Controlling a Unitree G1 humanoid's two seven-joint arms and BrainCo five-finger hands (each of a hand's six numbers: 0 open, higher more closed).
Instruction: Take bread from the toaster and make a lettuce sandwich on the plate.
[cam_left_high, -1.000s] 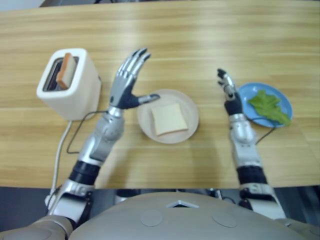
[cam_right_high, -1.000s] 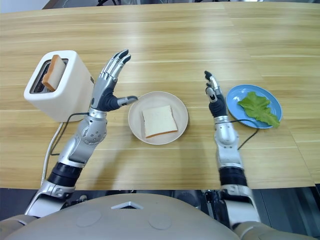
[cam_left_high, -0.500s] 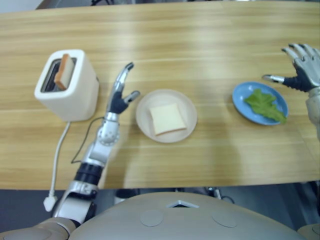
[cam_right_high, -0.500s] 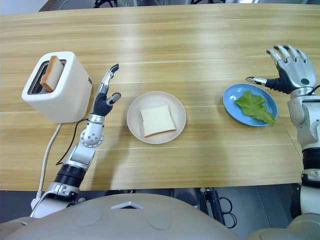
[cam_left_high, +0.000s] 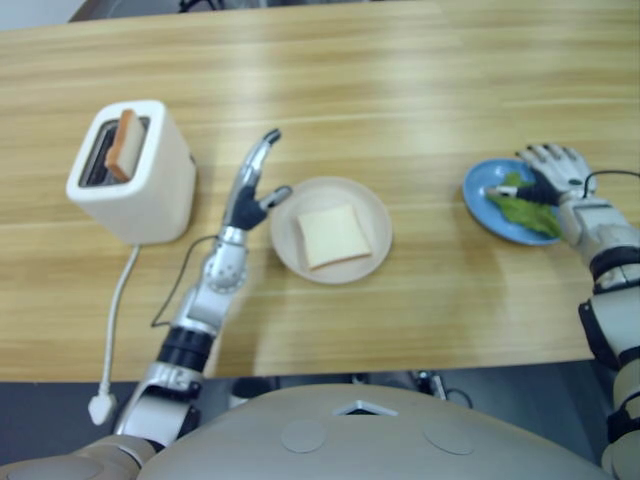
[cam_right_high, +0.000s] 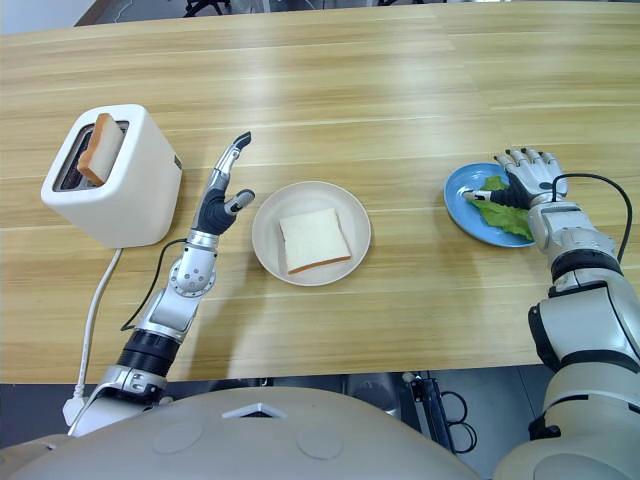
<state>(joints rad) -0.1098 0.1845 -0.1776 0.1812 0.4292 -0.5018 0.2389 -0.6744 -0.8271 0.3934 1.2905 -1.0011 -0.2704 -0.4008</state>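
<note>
A white toaster (cam_right_high: 110, 190) stands at the left of the wooden table with a browned bread slice (cam_right_high: 97, 148) sticking out of its slot. My left hand (cam_right_high: 225, 195) is held upright and open between the toaster and the beige plate (cam_right_high: 268, 215). One white bread slice (cam_right_high: 314, 240) lies flat on that plate. At the right, a green lettuce leaf (cam_right_high: 508, 220) lies on a blue plate (cam_right_high: 458, 195). My right hand (cam_right_high: 527, 178) rests palm down over the leaf's far part, fingers spread and not closed on it.
The toaster's white cord (cam_right_high: 92, 325) trails toward the table's front edge and hangs over it. A thin black cable (cam_right_high: 150, 290) loops beside my left forearm. Bare wood stretches across the far half of the table.
My right hand has dropped from up beyond the blue plate's right side onto the lettuce. My left hand has stayed between toaster and plate, shifting only slightly.
</note>
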